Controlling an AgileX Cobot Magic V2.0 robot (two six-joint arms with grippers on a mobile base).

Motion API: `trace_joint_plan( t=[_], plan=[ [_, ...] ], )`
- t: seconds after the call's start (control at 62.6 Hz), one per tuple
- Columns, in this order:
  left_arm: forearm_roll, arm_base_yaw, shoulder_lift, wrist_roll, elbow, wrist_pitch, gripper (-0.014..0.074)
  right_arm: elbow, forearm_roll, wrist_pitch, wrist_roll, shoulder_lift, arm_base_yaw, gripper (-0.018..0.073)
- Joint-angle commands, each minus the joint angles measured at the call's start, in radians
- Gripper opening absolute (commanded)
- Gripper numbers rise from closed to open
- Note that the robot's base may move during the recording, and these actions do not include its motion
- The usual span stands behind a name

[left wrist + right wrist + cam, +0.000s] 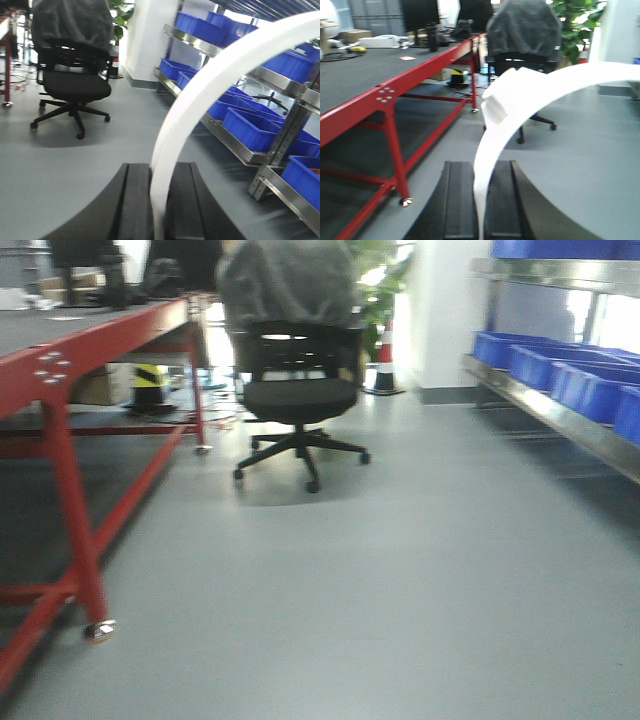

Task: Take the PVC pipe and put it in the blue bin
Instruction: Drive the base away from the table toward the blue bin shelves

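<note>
White PVC pipe sits clamped in both the left pincer and right pincer, held above the floor. Grasping looks done; placing it in a blue bin on the shelf remains.

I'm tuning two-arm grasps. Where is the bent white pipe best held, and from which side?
Low on each leg of its arch, as now: left gripper and right gripper each pinch the PVC pipe across its round section, end-on with fingers alongside. It bows between them, so one middle grip may let it flop.
</note>
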Motion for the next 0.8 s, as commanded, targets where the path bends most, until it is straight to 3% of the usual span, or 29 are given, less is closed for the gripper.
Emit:
trace_joint_plan(
  t=[0.0,0.783],
  plan=[
    [-0.002,-0.007,-0.003,-0.005,0.001,-0.023,-0.0111,0.000,-0.013,-0.026,0.000,-0.003,0.000,-0.0168],
    [-0.002,-0.007,-0.003,-0.005,0.001,-0.023,-0.0111,0.000,-0.013,-0.026,0.000,-0.003,0.000,-0.0168]
  ],
)
